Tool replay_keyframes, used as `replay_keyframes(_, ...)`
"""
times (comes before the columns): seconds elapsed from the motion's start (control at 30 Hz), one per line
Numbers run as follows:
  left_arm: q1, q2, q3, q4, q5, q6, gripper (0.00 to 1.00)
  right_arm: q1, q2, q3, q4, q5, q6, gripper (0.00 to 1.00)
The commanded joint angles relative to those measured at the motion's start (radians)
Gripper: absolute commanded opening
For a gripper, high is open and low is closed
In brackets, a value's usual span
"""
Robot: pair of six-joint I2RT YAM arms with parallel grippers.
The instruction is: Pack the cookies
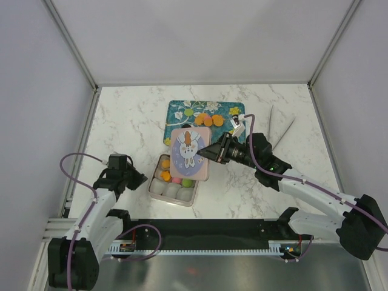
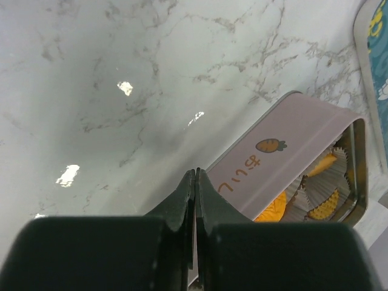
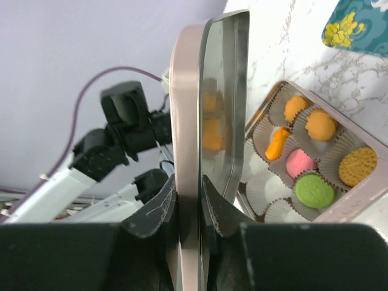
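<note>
Currently, R gripper (image 3: 189,195) clamping pink lid (image 3: 209,91), L gripper (image 2: 195,182) closed empty, cookies (image 3: 301,162) in tin (image 3: 364,191).

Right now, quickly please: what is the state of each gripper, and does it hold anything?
Left gripper: closed, holding nothing.
Right gripper: closed on the edge of the pink lid.
</note>
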Motion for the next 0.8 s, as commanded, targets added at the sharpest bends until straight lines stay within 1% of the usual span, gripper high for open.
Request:
replay_keyframes(0.0,-0.055,-0.012,-0.027,0.071,-0.043,-0.072,0.02,-0.018,-0.046,-0.041,0.209,-0.003,0.117,0.0)
replay_keyframes(0.03,-0.101,-0.013,-0.03,0.071,-0.051,-0.093,0.02,-0.02,-0.046,-0.052,0.223,-0.003,0.128,0.0)
replay_keyframes(0.1,-0.156,-0.026,-0.032,0.069,-0.076,-0.118,0.02,-0.026,-0.047,-0.073,0.264,-0.003,0.148,0.0)
replay_keyframes(0.13,-0.208,-0.03,-0.034,0.069,-0.1,-0.144,0.02,-0.032,-0.047,-0.087,0.273,-0.005,0.163,0.0)
replay_keyframes(0.23,-0.276,-0.041,-0.043,0.068,-0.111,-0.195,0.02,-0.043,-0.047,-0.11,0.299,-0.008,0.171,0.0)
replay_keyframes(0.37,-0.339,-0.062,-0.057,0.077,-0.108,-0.248,0.02,-0.056,-0.04,-0.138,0.321,-0.02,0.183,0.0)
replay_keyframes(0.5,-0.402,-0.073,-0.069,0.132,-0.094,-0.271,0.02,-0.082,-0.02,-0.151,0.327,-0.04,0.183,0.0)
replay_keyframes(0.57,-0.425,-0.053,-0.076,0.202,-0.083,-0.264,0.02,-0.092,-0.012,-0.156,0.33,-0.046,0.183,0.0)
replay_keyframes(0.6,-0.436,-0.043,-0.07,0.212,-0.056,-0.27,0.02,-0.099,-0.004,-0.161,0.33,-0.051,0.186,0.0)
replay_keyframes(0.73,-0.508,0.008,-0.038,0.232,-0.076,-0.268,0.02,-0.127,0.017,-0.174,0.356,-0.075,0.203,0.0)
replay_keyframes(0.77,-0.508,0.011,-0.032,0.226,-0.076,-0.265,0.02,-0.132,0.023,-0.177,0.367,-0.094,0.206,0.0)
